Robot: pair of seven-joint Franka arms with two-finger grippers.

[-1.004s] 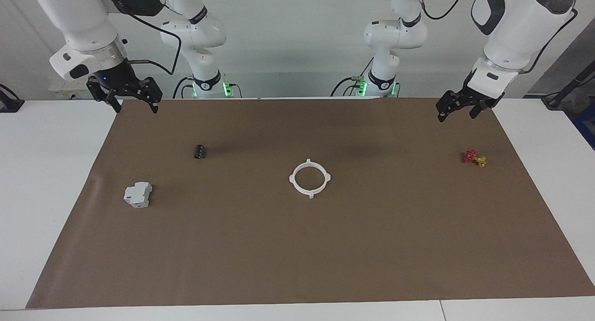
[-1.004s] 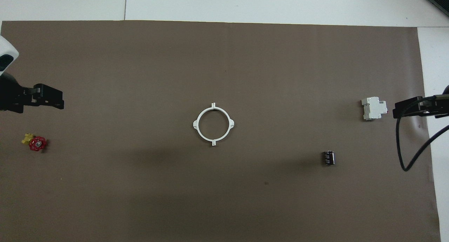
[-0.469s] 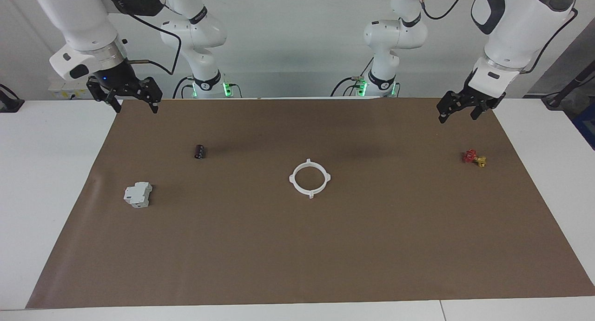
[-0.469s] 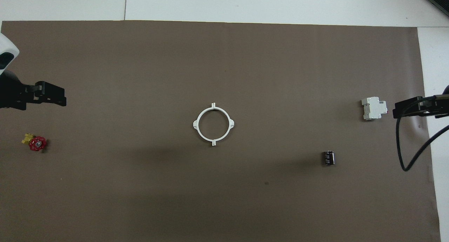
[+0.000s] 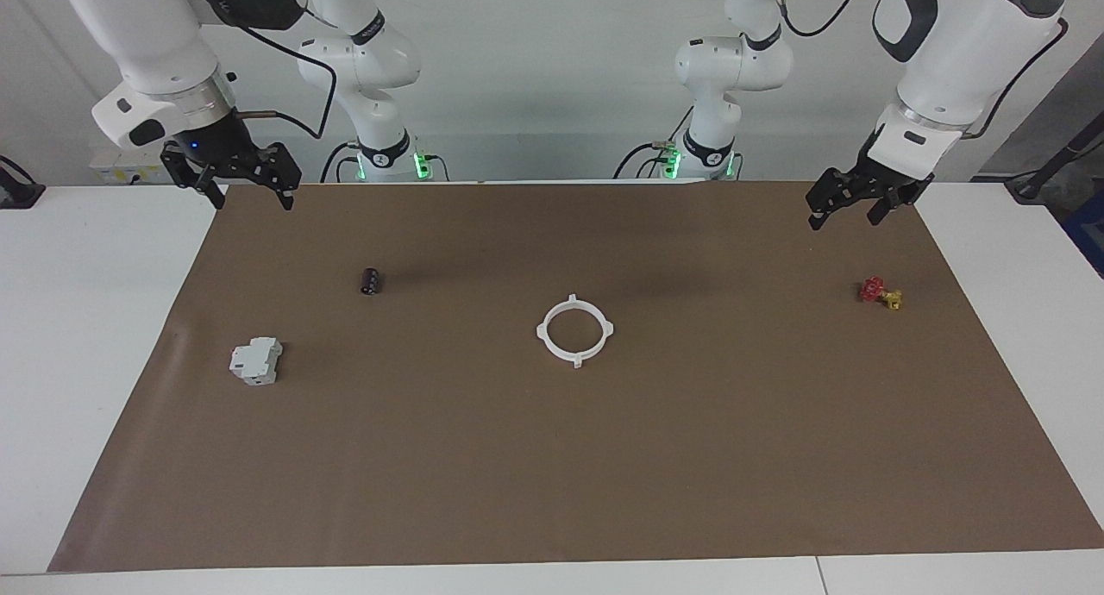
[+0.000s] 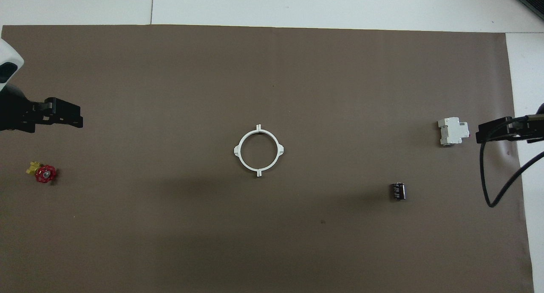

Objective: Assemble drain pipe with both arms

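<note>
White drain pipe (image 5: 575,330) lies mid-mat as a closed ring with four outward tabs, halves seemingly joined | change: left claw (image 5: 847,205) has crept slightly toward the ring, spread wide, empty, over the mat's edge well away from it | right claw (image 5: 246,182) waits, released, well apart | judgement: assembly looks finished.

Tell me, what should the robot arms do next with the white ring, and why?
Probably nothing more than waiting: the white ring already lies closed in the middle of the brown mat, four tabs sticking out. The left gripper and right gripper both hang open and empty, up near the mat's corners closest to the robots.
</note>
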